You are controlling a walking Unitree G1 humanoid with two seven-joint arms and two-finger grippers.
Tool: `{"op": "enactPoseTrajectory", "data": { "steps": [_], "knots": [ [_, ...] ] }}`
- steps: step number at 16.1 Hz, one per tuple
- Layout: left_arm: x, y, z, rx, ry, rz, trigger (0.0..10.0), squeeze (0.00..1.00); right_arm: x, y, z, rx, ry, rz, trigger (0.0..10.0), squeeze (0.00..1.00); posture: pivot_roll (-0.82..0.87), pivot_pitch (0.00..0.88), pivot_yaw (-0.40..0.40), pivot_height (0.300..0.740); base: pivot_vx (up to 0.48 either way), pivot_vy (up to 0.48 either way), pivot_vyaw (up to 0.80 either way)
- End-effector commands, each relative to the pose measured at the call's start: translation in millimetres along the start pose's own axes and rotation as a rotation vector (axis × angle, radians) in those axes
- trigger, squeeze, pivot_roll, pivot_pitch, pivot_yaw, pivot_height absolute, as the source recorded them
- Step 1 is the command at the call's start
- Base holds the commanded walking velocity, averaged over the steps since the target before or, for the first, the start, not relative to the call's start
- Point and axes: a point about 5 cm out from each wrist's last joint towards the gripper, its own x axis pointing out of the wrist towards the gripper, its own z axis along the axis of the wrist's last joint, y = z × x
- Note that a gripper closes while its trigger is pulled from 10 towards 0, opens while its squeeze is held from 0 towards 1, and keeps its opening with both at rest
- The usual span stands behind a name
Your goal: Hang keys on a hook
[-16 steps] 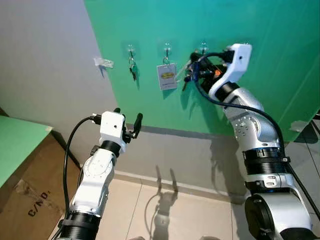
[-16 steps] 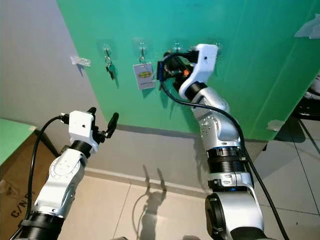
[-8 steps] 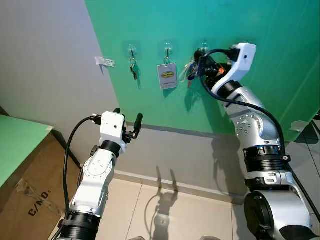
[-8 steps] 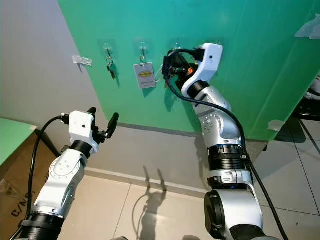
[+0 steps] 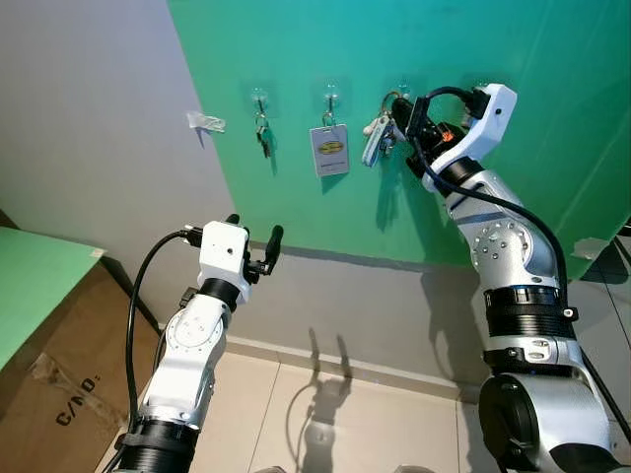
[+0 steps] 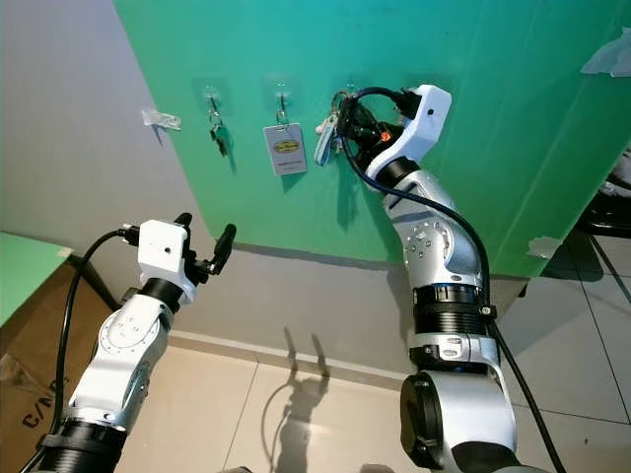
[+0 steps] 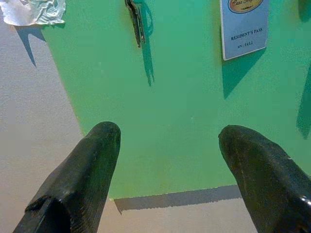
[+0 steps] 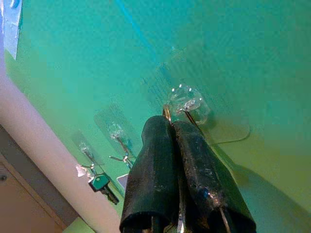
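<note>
My right pincer (image 8: 172,127) is squeezed shut on the keys (image 5: 377,138), right at the clear hook (image 8: 187,103) on the green wall (image 5: 552,89). My left pincer (image 7: 167,141) is open, at mid-height and a little left of the middle.

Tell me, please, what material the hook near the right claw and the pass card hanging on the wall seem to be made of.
The hook looks like clear glossy plastic on a see-through adhesive pad: the green wall shows through it and it carries bright highlights. The pass card seems to be stiff white plastic or laminated card, flat with printed text; which of the two I cannot tell. The right claw is shut on the keys, held at this hook.
</note>
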Motion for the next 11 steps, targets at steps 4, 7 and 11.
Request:
{"op": "enactPoseTrajectory", "data": {
  "steps": [4, 7, 11],
  "knots": [
    [-1.8, 0.2, -2, 0.013, 0.007, -0.005, 10.0, 0.00, -2.8, 7.2, 3, 0.021, -0.006, 0.025, 0.0, 0.00, -0.19, 0.000, 0.104, 0.740, 0.000, 0.000, 0.00],
    [-0.8, -0.1, -2, 0.013, 0.006, -0.007, 10.0, 0.00, -3.6, 17.4, 12, -0.146, -0.048, 0.067, 0.0, 0.00, -0.20, 0.000, 0.105, 0.740, 0.000, 0.000, 0.00],
    [-1.6, 0.0, -3, 0.014, 0.008, -0.006, 10.0, 0.00, -7.6, 32.0, 10, -0.314, -0.049, 0.136, 0.0, 0.00, -0.19, 0.000, 0.103, 0.740, 0.000, 0.000, 0.00]
  ]
}}
